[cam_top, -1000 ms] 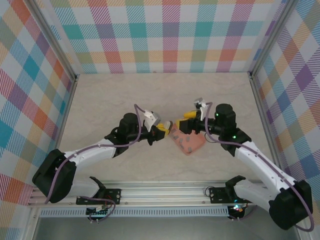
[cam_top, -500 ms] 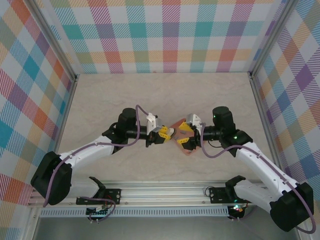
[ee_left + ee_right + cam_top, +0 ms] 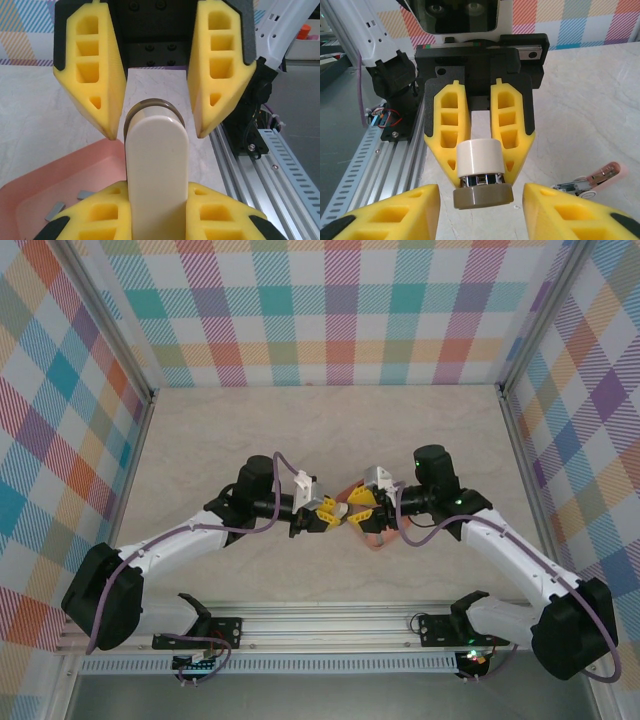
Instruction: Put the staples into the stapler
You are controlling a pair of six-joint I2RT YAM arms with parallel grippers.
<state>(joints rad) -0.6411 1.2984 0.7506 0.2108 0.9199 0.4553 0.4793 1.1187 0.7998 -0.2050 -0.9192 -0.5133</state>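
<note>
My left gripper (image 3: 333,511) is shut on the stapler (image 3: 155,170), a cream oblong body with a grey round base, held level above the table. The stapler's end (image 3: 480,172) points at my right gripper (image 3: 481,192), whose yellow fingers (image 3: 95,75) stand open on either side of it with a small gap on each side. In the top view the right gripper (image 3: 357,512) meets the left one nose to nose. Below lies the salmon-pink tray (image 3: 60,170) with small grey staples (image 3: 85,195) in it, partly hidden by my left fingers.
A pink oblong piece with a metal part (image 3: 592,180) lies on the marble tabletop. The aluminium rail (image 3: 270,160) at the near edge runs close by. Checked walls (image 3: 340,310) enclose the table.
The right gripper turned and narrowed its jaws around the stapler's end. The left gripper kept its hold, shifting slightly.
</note>
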